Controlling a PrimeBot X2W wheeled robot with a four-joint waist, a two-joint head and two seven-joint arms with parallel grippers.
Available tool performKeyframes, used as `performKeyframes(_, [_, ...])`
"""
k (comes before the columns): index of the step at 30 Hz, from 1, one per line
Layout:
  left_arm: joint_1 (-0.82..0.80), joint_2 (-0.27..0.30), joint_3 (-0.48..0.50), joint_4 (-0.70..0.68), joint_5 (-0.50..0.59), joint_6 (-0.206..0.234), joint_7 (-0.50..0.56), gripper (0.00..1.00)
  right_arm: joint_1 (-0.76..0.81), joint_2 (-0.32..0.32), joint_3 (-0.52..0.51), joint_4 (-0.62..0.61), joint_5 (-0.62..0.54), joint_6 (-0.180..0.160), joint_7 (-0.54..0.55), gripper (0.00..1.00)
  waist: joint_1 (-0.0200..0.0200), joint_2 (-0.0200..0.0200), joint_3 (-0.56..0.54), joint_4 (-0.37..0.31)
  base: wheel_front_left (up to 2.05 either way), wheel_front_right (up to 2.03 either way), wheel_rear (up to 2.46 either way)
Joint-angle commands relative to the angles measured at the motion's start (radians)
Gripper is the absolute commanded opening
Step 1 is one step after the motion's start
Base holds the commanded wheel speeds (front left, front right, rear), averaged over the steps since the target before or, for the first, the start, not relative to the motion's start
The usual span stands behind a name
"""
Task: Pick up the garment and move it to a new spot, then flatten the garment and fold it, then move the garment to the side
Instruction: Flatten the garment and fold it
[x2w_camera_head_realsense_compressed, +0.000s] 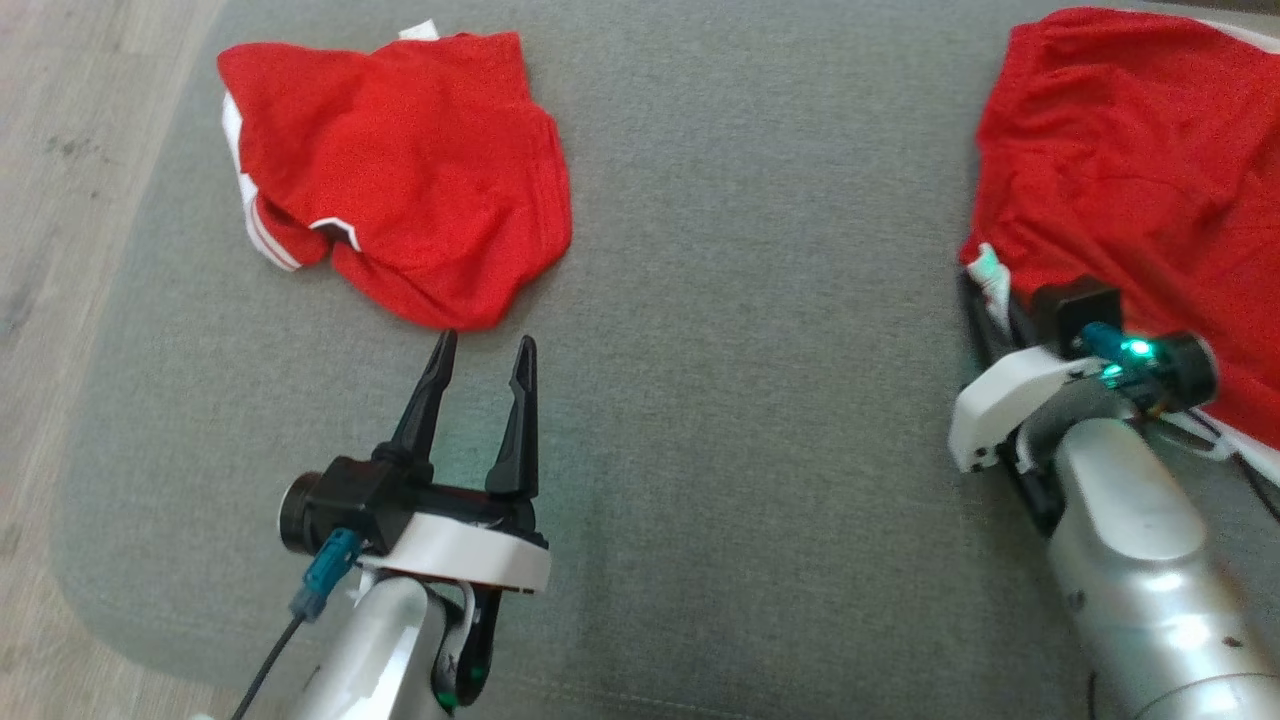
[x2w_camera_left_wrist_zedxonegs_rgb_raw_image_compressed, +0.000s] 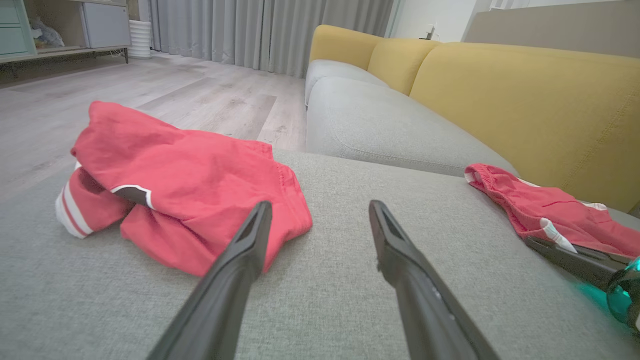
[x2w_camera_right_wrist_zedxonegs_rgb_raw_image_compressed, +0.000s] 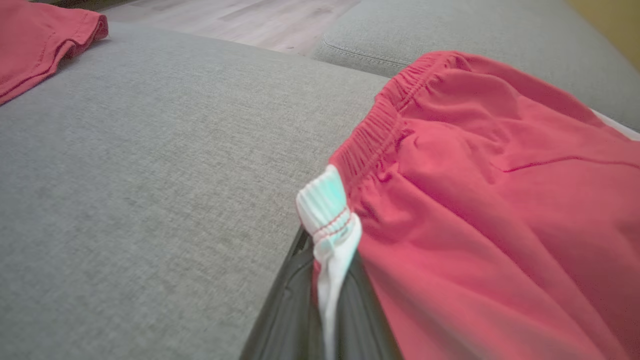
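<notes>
A red garment with white trim lies crumpled at the right of the grey cushion. My right gripper is shut on the white corner of its waistband; in the right wrist view the white trim is pinched between the dark fingers of that gripper. A second red garment with white stripes lies bunched at the upper left. My left gripper stands open just short of its near edge, holding nothing. In the left wrist view the left gripper points past this garment.
The wooden floor runs along the cushion's left edge. Yellow backrests rise behind the grey seats, with another seat cushion beyond. Bare grey fabric lies between the two garments.
</notes>
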Motion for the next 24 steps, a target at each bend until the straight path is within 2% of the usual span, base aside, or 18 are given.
performKeyframes(1, [-0.034, 0.002, 0.025, -0.023, 0.002, 0.004, -0.010, 1.00, -0.011, 0.028, 0.048, -0.008, 0.017, 0.007, -0.021, 0.00, 0.0000, 0.0000, -0.012, -0.014, 0.00, 0.00, 0.00])
performKeyframes(7, [-0.029, 0.002, 0.026, -0.015, 0.009, 0.000, -0.010, 1.00, 0.007, 0.066, 0.218, 0.014, 0.122, 0.007, -0.053, 0.00, 0.0000, 0.0000, -0.044, -0.047, 0.00, 0.00, 0.00])
performKeyframes(13, [-0.023, 0.002, 0.026, -0.010, 0.007, 0.001, -0.010, 1.00, 0.030, 0.077, 0.377, -0.004, 0.238, 0.007, -0.057, 0.00, 0.0000, 0.0000, -0.069, -0.066, 0.00, 0.00, 0.00])
performKeyframes(23, [0.001, 0.002, 0.028, -0.013, 0.009, 0.001, -0.010, 1.00, 0.089, 0.074, 0.517, -0.079, 0.357, 0.007, -0.040, 0.00, 0.0000, 0.0000, -0.117, -0.080, 0.00, 0.00, 0.00])
performKeyframes(24, [0.003, 0.002, 0.028, -0.013, 0.009, 0.001, -0.010, 1.00, 0.090, 0.066, 0.518, -0.088, 0.355, 0.007, -0.043, 0.09, 0.0000, 0.0000, -0.123, -0.082, 0.00, 0.00, 0.00])
